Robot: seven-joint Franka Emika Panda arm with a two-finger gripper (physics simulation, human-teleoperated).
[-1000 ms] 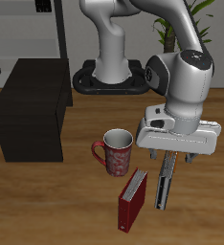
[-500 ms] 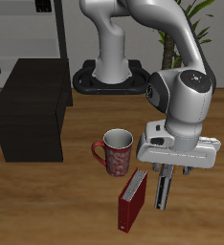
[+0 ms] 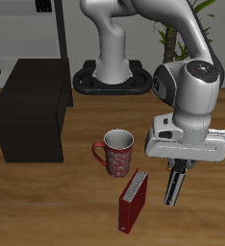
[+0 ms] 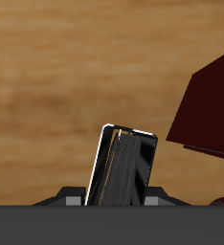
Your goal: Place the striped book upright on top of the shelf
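The striped book (image 3: 174,183) is thin, with dark and grey stripes. It hangs tilted from my gripper (image 3: 179,165), which is shut on its upper end, with its lower end close to the wooden table. The wrist view shows the book (image 4: 122,170) between my fingers. The shelf (image 3: 33,110) is a low black box at the table's side beyond the mug, well away from my gripper. Its top is bare.
A red patterned mug (image 3: 114,152) stands beside my gripper. A thick dark-red book (image 3: 134,200) lies by the striped book and also shows in the wrist view (image 4: 210,115). A pale grey rack (image 3: 28,29) and a plant (image 3: 172,29) stand at the back.
My gripper has shifted away from the mug with the striped book in it. The book has tipped from hanging nearly upright to a slant.
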